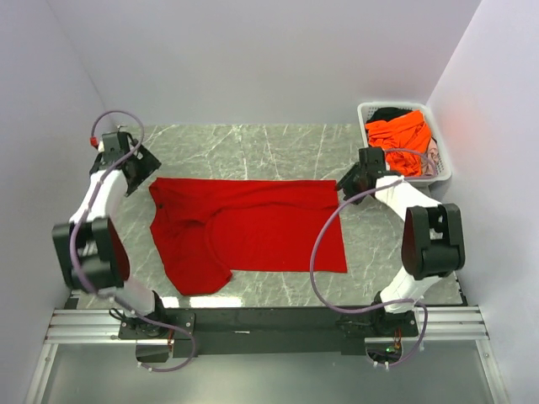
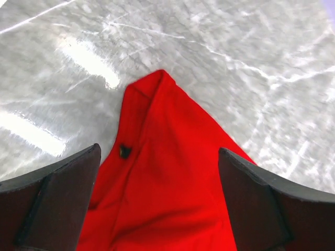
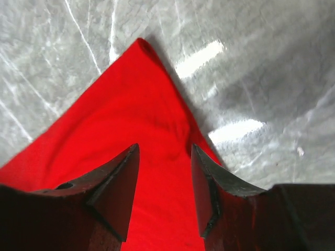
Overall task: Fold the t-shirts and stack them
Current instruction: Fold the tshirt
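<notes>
**RED SHIRT SPREAD: FIRST FOLD PENDING**

Top view: the red t-shirt (image 1: 253, 227) is laid flat on the table (image 1: 253, 139).
Left wrist: the left gripper (image 2: 159, 150) is held wide apart over one corner.
Right wrist: the right gripper (image 3: 165, 146) is part-open, with nothing clamped.
Both corners must probably be gripped next.

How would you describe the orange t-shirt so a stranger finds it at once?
Find the white basket at the far right corner of the table. The orange t-shirt lies on top in it, bright beside dark and pale cloth.

Red t-shirt (image 1: 253, 231) spread flat on table (image 1: 253, 143), orange t-shirt (image 1: 402, 135) crumpled in basket (image 1: 444, 164)
</notes>
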